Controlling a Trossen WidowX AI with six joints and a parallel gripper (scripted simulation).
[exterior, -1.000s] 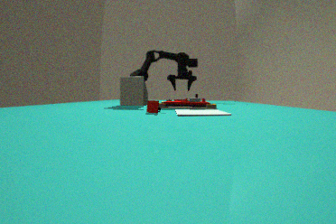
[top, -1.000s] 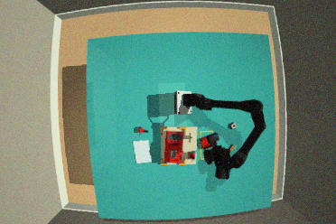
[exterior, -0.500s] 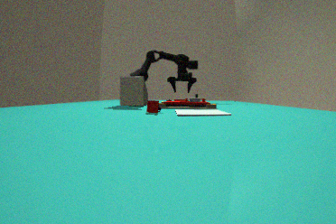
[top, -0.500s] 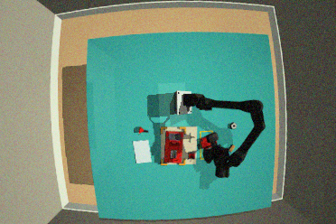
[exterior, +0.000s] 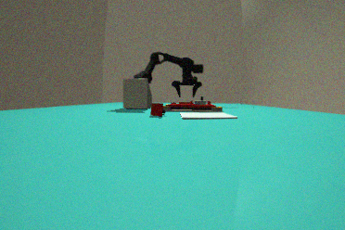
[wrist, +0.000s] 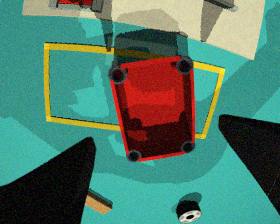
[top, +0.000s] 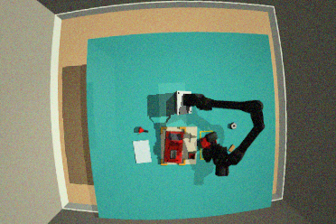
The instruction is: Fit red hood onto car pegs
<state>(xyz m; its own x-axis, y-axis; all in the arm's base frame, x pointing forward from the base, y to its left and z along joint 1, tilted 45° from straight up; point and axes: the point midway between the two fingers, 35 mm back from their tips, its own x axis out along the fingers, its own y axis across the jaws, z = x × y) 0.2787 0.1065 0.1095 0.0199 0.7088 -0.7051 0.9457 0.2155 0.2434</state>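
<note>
The tool (top: 209, 145) (exterior: 186, 96) (wrist: 157, 132) hangs with fingers wide apart over the red hood (top: 205, 143) (wrist: 156, 107), which lies across the yellow outline beside the jig; picking up seems in hand, calling for centring, lowering and closing.

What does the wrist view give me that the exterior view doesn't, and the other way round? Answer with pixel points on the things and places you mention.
Only the wrist view: the hood (wrist: 153, 95), its dark corner bosses, the yellow outline (wrist: 47, 82) it partly overlaps, and a black-and-white round part (wrist: 189, 212).

Only the exterior view: the arm's links (exterior: 147, 65), the grey box (exterior: 135, 94) and the white sheet (exterior: 209, 116).

Both: the open pincer (wrist: 157, 132) (exterior: 186, 96).
</note>
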